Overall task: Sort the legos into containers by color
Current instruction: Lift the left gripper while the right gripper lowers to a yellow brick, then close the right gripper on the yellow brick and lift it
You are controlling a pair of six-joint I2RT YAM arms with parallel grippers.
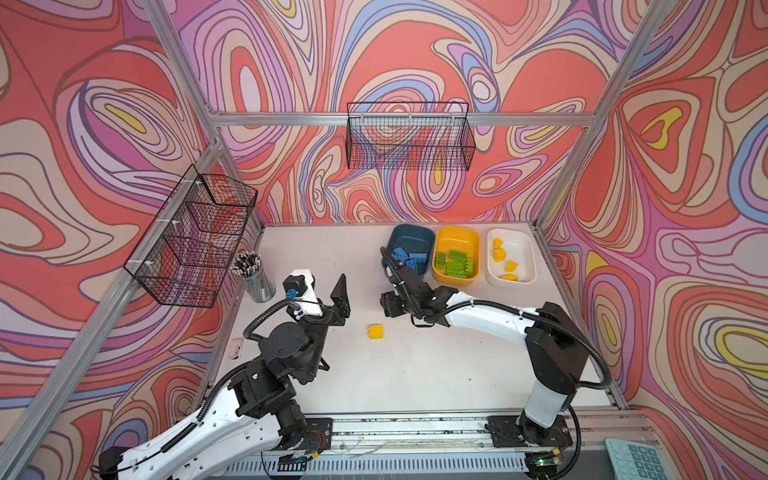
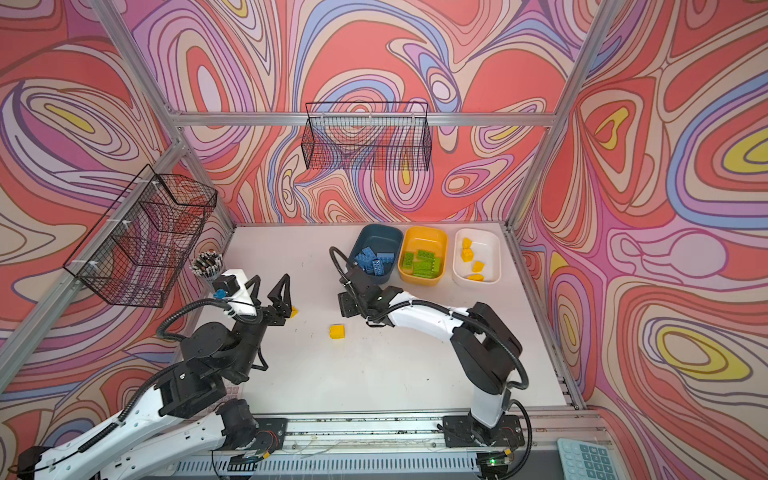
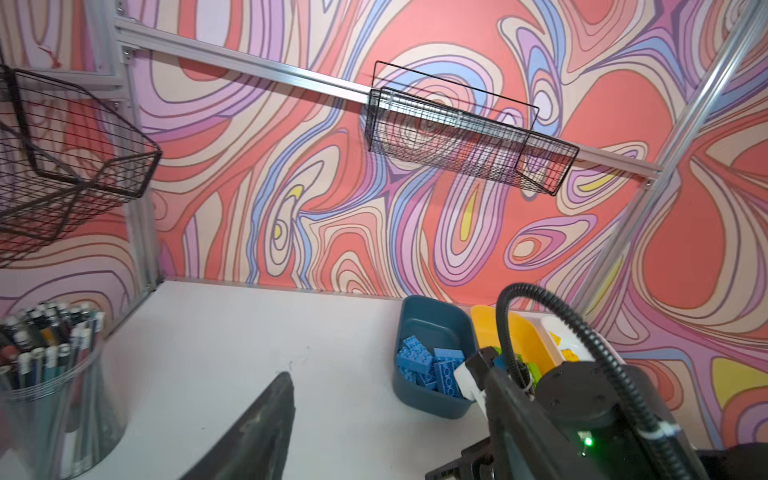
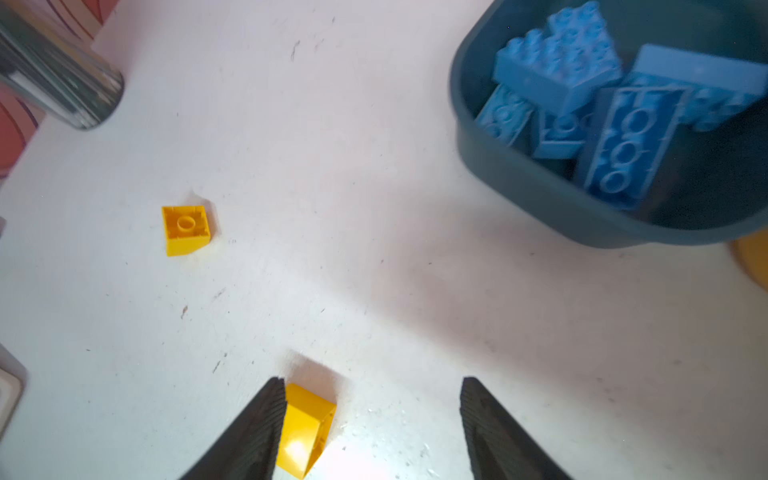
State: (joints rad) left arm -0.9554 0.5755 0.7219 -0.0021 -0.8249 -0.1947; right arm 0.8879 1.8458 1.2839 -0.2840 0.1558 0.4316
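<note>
Two loose yellow legos lie on the white table (image 1: 415, 374). One (image 1: 375, 332) (image 4: 305, 428) sits mid-table, just inside one finger of my right gripper (image 4: 374, 386), which hangs open over it. The other yellow lego (image 2: 293, 312) (image 4: 185, 228) lies close by my left gripper (image 2: 269, 291) (image 3: 374, 399), which is open and empty above the table. At the back right stand the containers. The teal tub (image 1: 411, 235) holds blue legos (image 1: 409, 259). Green legos (image 1: 455, 262) fill the yellow-orange tub (image 1: 457, 232), and the white tub (image 1: 513, 237) holds yellow legos (image 1: 498, 249).
A clear pencil cup (image 1: 257, 278) stands at the table's left edge. Black wire baskets hang on the left wall (image 1: 191, 237) and the back wall (image 1: 409, 137). A small white object (image 1: 236, 348) lies near the left arm. My right wrist hovers just in front of the teal tub.
</note>
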